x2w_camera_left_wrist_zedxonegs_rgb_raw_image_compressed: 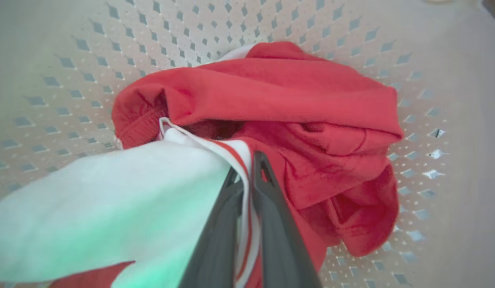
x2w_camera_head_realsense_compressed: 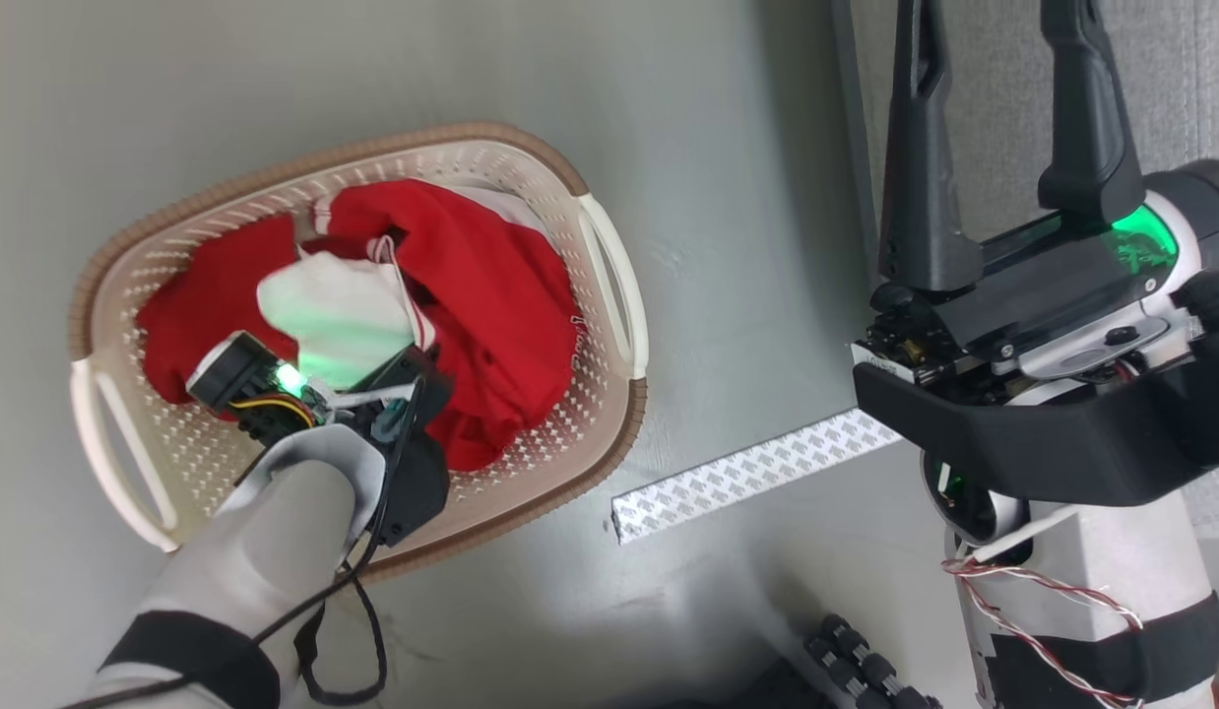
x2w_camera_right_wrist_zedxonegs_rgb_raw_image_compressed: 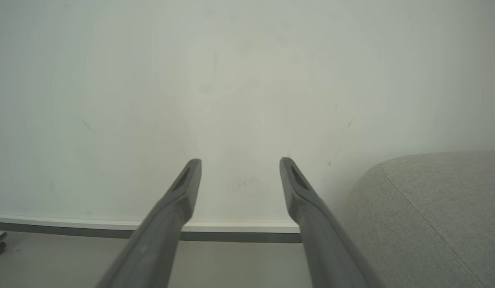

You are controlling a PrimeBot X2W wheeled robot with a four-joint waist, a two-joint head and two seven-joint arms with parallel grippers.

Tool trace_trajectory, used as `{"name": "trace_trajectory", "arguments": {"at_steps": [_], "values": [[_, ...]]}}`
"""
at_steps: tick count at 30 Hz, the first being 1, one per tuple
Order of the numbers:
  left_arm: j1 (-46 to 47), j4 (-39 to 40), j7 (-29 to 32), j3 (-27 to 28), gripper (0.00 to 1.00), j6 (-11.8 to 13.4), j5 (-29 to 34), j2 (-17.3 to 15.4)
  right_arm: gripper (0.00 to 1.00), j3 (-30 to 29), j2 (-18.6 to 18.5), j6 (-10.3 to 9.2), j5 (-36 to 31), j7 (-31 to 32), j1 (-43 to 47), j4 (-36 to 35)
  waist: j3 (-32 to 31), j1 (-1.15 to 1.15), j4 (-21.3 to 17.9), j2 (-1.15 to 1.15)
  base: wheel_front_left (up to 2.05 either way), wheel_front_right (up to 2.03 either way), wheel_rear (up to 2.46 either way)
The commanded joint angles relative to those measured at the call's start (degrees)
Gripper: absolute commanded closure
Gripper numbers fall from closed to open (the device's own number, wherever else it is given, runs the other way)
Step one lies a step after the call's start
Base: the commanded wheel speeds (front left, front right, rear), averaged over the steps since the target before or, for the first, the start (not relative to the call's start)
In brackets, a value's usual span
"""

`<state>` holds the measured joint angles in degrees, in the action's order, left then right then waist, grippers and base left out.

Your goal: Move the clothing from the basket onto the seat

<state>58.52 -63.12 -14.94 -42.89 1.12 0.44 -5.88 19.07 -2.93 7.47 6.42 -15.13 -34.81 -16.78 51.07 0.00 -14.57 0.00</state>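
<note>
Left wrist view: left gripper (x2w_camera_left_wrist_zedxonegs_rgb_raw_image_compressed: 249,170) pinches clothing (x2w_camera_left_wrist_zedxonegs_rgb_raw_image_compressed: 303,116) inside one basket (x2w_camera_left_wrist_zedxonegs_rgb_raw_image_compressed: 111,48).

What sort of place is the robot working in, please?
Probably a home-like living room, perhaps staged: a grey fabric sofa stands by a plain wall, and a laundry basket of red clothing sits on the floor.

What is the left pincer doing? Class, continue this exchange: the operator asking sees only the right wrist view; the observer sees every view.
Observer: The left pincer is shut on the clothing's red-striped white edge.
Operator: Is the clothing out of the basket?
Observer: No, all of it is inside the basket.
Operator: Where is the basket from my pincer?
Observer: To the left of the right pincer, apart from it.
</note>
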Motion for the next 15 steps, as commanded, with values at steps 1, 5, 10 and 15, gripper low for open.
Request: {"name": "trace_trajectory", "arguments": {"at_steps": [1, 5, 10, 15], "values": [[-1.43, 0.85, -0.29, -0.06, 1.00, 0.26, -0.21, -0.75, 0.00, -0.03, 0.08, 0.04, -0.42, -0.09, 0.33, 0.31, -1.59, 0.00, 1.15, 0.00, 0.00, 0.00, 0.00], [-4.34, 5.46, -0.30, 0.24, 1.00, 0.89, -1.26, -1.60, 0.00, 0.17, 0.05, 0.04, -0.92, -0.08, 1.03, 1.02, -4.52, 0.00, 2.17, 0.00, 0.00, 0.00, 0.00], [-8.75, 9.52, -0.31, 1.76, 1.00, 2.01, -3.69, -2.71, 0.00, 0.58, 0.05, 0.04, -0.85, -0.09, 2.30, 2.21, -9.10, 0.00, 3.03, 0.00, 0.00, 0.00, 0.00], [-13.96, 15.19, -0.30, 3.44, 1.00, 3.56, -5.74, -3.97, 0.00, 1.01, 0.05, 0.04, -1.58, -0.09, 4.48, 3.80, -14.26, 0.00, 3.96, 0.00, 0.00, 0.00, 0.00]]}}
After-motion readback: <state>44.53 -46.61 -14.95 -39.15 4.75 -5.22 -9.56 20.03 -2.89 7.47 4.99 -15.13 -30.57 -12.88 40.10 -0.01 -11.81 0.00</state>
